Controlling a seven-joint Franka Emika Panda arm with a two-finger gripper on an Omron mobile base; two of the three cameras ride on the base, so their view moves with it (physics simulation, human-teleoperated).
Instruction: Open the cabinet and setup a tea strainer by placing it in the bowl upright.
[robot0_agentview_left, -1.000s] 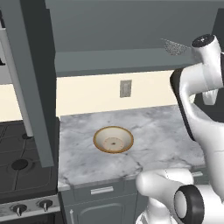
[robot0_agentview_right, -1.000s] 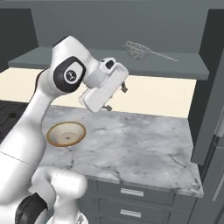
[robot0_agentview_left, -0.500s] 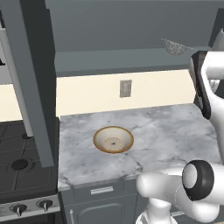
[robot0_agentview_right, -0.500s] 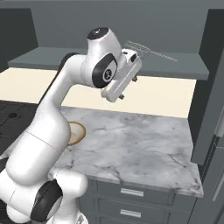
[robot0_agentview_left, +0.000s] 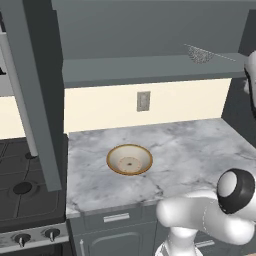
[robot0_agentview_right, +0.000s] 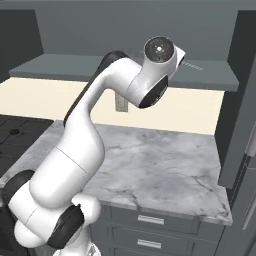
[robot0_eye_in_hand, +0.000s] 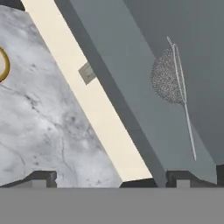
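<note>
tea strainer (robot0_agentview_left: 200, 54) on cabinet (robot0_agentview_left: 150, 70) shelf; bowl (robot0_agentview_left: 129, 159) on counter (robot0_agentview_left: 190, 150) below.

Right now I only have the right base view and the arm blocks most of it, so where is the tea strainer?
Observer: The tea strainer lies on the open cabinet's shelf, near its right end.
Operator: Is the gripper on it?
Observer: No. In the hand view the gripper is open with its fingertips short of the strainer.
Operator: And the bowl?
Observer: The bowl sits empty on the marble counter, left of the strainer and below the shelf.
</note>
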